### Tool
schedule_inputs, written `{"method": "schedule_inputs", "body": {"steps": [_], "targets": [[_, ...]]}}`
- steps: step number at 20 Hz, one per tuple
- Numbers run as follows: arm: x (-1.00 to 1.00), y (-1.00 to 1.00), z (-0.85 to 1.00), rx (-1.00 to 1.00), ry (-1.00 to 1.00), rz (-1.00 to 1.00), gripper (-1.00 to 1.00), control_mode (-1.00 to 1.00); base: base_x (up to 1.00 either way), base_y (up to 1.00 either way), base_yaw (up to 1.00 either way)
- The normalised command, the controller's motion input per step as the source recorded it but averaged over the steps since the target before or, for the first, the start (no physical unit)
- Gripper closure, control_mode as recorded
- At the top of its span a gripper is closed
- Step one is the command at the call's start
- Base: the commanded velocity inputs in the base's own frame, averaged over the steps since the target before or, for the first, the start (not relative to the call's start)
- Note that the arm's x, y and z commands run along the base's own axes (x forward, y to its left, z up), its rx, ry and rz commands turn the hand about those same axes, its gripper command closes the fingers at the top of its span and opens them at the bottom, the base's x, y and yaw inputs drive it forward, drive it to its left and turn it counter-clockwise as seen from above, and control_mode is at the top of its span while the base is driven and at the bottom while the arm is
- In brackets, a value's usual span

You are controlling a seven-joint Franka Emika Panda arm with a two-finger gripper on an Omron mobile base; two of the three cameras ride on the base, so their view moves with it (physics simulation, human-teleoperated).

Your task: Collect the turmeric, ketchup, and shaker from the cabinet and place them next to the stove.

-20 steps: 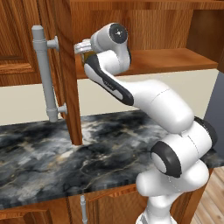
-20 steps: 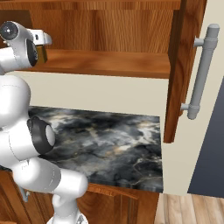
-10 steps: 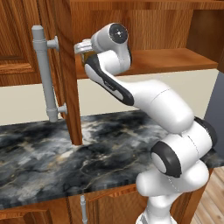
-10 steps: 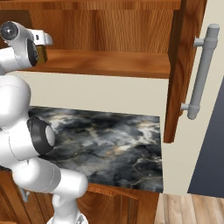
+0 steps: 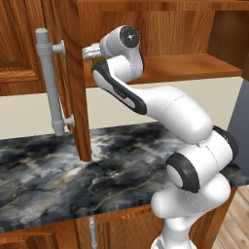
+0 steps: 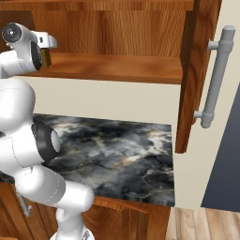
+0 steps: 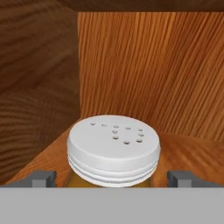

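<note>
Reaching into the open cabinet, the white arm extends its wrist over the inner shelf, toward the left rear corner. From the left base view, the cabinet's wooden door stands swung out edge-on with its long grey bar handle facing left, and it hides the hand beyond the wrist. The right base view shows the other door and its handle at the far side, with the shelf board running bare between arm and door, and a sliver of amber colour just beside the wrist.

The hand view supplies what both base cameras miss: the turmeric, a squat jar with a white perforated lid over amber contents, standing upright on the shelf in the corner where the side wall meets the back panel. Its long axis runs vertical, lid up, holes facing the top of the cabinet. The gripper stands spread to its full width, one dark fingertip to each side of the jar just under the lid, with clear gaps between the tips and the jar; nothing is gripped. Below, the dark marbled counter lies under the cabinet.
</note>
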Motion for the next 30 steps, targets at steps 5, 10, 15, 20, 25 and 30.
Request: {"method": "schedule_inputs", "body": {"steps": [5, 10, 15, 20, 25, 30], "targets": [[0.09, 0.04, -0.13, 0.00, 0.01, 0.00, 1.00, -1.00, 0.00, 0.00, 0.00], [0.00, 0.00, -0.04, 0.00, 0.01, 0.00, 1.00, -1.00, 0.00, 0.00, 0.00], [0.01, 0.00, 0.00, 0.00, 0.00, 0.00, 1.00, -1.00, 0.00, 0.00, 0.00], [-0.21, 0.00, 0.00, -0.01, -0.09, 0.00, 1.00, -1.00, 0.00, 0.00, 0.00], [-0.30, 0.00, 0.00, -0.02, -0.11, 0.00, 1.00, -1.00, 0.00, 0.00, 0.00], [0.00, 0.00, 0.00, 0.00, 0.00, 0.00, 1.00, -1.00, 0.00, 0.00, 0.00]]}}
